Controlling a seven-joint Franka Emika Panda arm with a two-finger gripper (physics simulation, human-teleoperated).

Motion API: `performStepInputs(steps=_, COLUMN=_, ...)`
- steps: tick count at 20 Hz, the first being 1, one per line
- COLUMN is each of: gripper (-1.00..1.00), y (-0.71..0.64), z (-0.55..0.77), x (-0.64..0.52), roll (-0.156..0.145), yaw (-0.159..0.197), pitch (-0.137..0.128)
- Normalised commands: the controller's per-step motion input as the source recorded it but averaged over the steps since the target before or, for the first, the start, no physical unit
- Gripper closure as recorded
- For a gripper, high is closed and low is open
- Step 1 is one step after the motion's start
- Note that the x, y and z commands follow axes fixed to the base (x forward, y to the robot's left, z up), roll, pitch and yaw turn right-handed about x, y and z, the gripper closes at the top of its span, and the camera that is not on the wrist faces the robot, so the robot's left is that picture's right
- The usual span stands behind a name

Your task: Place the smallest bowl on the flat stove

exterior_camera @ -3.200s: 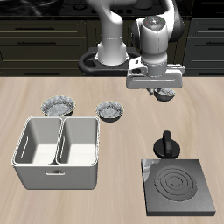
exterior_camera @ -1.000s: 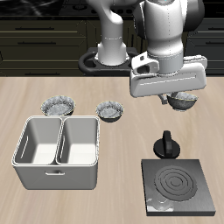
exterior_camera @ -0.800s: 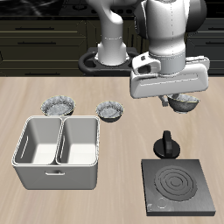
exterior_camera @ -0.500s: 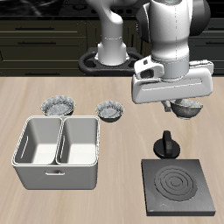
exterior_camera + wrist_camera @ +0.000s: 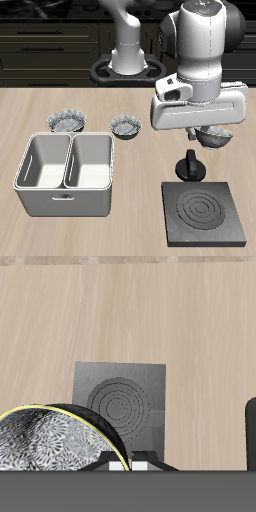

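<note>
A: Wooden table (image 5: 30, 240), dark cabinets behind. Where is the smallest bowl (image 5: 126, 126)?

B: In the gripper (image 5: 214, 136), jaws pinching its rim, above the flat stove (image 5: 203, 212).

A: Why carried so high?

B: Probably to clear the stove's knob (image 5: 191, 164).

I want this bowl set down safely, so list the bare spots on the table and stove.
Flat stove: its ringed top is bare, up to the black knob at its back edge. Bare wood lies between the two-compartment box and the stove. Crowded: two wider bowls close behind the box.
</note>
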Motion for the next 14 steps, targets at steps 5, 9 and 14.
performStepInputs(steps=5, gripper=1.00, y=-0.05, z=-0.16, x=0.13, roll=-0.056, yaw=0.037, pitch=-0.007)
performStepInputs(steps=9, gripper=1.00, y=0.03, z=-0.18, x=0.07, roll=0.007, yaw=0.034, pitch=0.012)
performStepInputs(steps=14, gripper=1.00, y=0.10, z=-0.30, x=0.08, roll=0.016, yaw=0.017, pitch=0.022)
